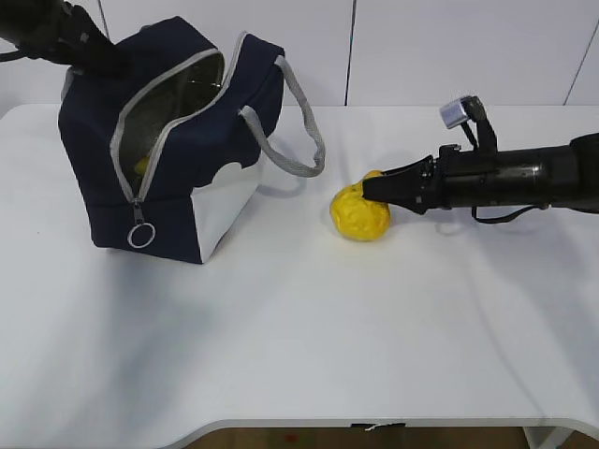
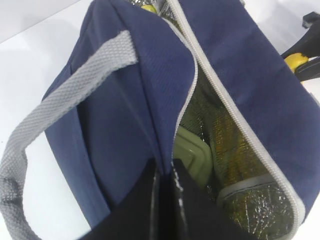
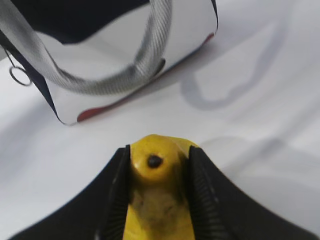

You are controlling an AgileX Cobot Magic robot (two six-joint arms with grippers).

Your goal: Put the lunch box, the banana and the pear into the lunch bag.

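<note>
Lumpy yellow pear (image 1: 360, 213) between ribbed black end effector (image 3: 156, 165) pads.

The lunch bag (image 1: 173, 150) stood unzipped, its mouth a narrow slot partly taken up by the left gripper (image 2: 165, 200) pinching the rim. Inside it, the lunch box (image 2: 192, 152) filled the floor. A drooping handle (image 1: 295, 126) hung beside the bag.

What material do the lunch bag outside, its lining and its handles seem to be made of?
Lunch bag: navy woven fabric, matte, with a fine twill texture; the white lower panels look smoother, perhaps coated. Lining: silver foil, shiny and crinkled. Handles: grey webbing with a coarse visible weave.
</note>
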